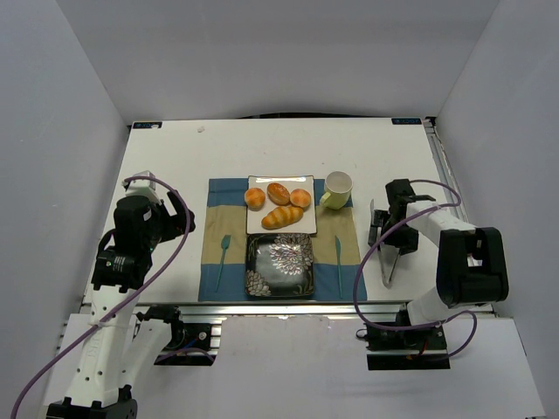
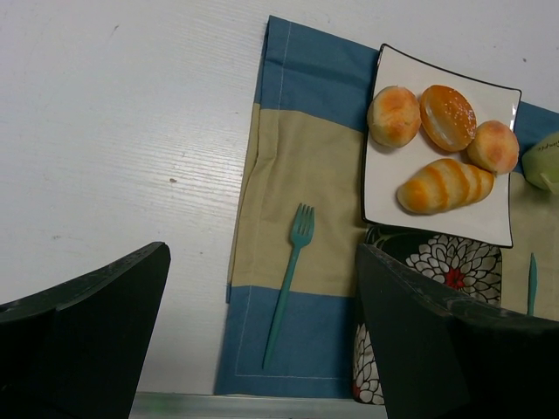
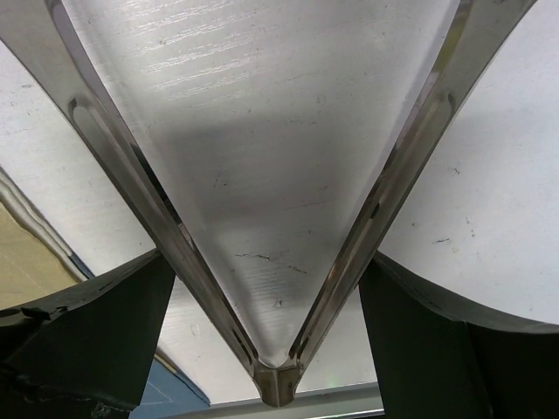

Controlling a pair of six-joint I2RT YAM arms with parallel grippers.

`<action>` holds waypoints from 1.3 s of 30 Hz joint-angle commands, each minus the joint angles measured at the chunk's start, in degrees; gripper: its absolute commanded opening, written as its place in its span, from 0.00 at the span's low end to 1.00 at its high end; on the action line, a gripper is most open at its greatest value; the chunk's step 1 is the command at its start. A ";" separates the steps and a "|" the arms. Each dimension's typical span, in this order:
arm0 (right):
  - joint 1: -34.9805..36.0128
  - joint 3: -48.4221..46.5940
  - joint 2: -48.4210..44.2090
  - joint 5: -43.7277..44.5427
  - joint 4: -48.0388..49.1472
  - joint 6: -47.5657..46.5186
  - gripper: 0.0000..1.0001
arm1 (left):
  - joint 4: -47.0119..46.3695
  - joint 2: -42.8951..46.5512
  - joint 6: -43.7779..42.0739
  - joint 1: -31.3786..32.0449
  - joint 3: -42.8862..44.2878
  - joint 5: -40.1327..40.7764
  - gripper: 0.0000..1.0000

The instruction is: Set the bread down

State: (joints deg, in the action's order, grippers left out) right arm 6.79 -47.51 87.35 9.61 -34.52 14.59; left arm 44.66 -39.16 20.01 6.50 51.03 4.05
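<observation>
Four baked pieces are sitting together on the white square plate [image 2: 384, 205] at the far side of the placemat [image 2: 288, 148]. We are finding the bread [image 2: 447, 117], the small oval roll with the darker brown top, lying along the plate's far edge, pressed close between a rounder bun [image 2: 394, 115] on the left and a second bun [image 2: 493, 147] on the right. The long ridged loaf [image 2: 444, 185] is lying just nearer than all three, slanting across the plate. A dark flowered plate [image 2: 454, 262] is resting on the near part of the placemat, touching or just beside the white one. A teal fork [image 2: 290, 279] is lying on the mat to its left and a teal utensil [image 2: 531, 281] to its right; a pale yellow-green cup [image 1: 337, 188] is standing at the white plate's right corner.

We are seeing the left gripper [image 2: 262, 251] hovering over the bench [image 2: 131, 131] left of the placemat, well apart from the bread, its fingers [image 2: 87, 332] spread wide and grasping nothing. The right gripper [image 3: 266, 260] is hanging low on the right side of the bench, over a pair of metal tongs [image 3: 122, 175] that is lying there. Its fingers [image 3: 87, 340] are released wide, standing either side of the tongs near the hinge end; whether they are touching the metal we cannot tell.
</observation>
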 commanded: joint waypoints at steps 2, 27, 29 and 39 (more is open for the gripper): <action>-0.98 0.75 1.07 -0.64 3.23 2.02 0.89 | 0.34 0.48 -0.59 0.18 0.74 0.69 0.98; -3.27 3.65 -1.39 -6.09 3.41 1.23 0.89 | 0.77 0.66 -0.59 0.18 0.65 1.04 0.98; -3.27 3.82 -1.48 -6.00 2.97 1.23 0.89 | 0.95 0.66 -0.50 0.18 0.65 1.22 0.98; -3.27 2.51 -1.04 -6.00 0.42 2.20 0.69 | 0.95 0.92 -0.32 0.18 0.83 1.22 0.98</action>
State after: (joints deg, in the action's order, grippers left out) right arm 3.57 -45.30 85.36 6.17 -32.51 15.75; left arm 45.08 -38.87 19.97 6.50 51.03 4.71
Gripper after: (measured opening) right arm 0.726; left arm 0.983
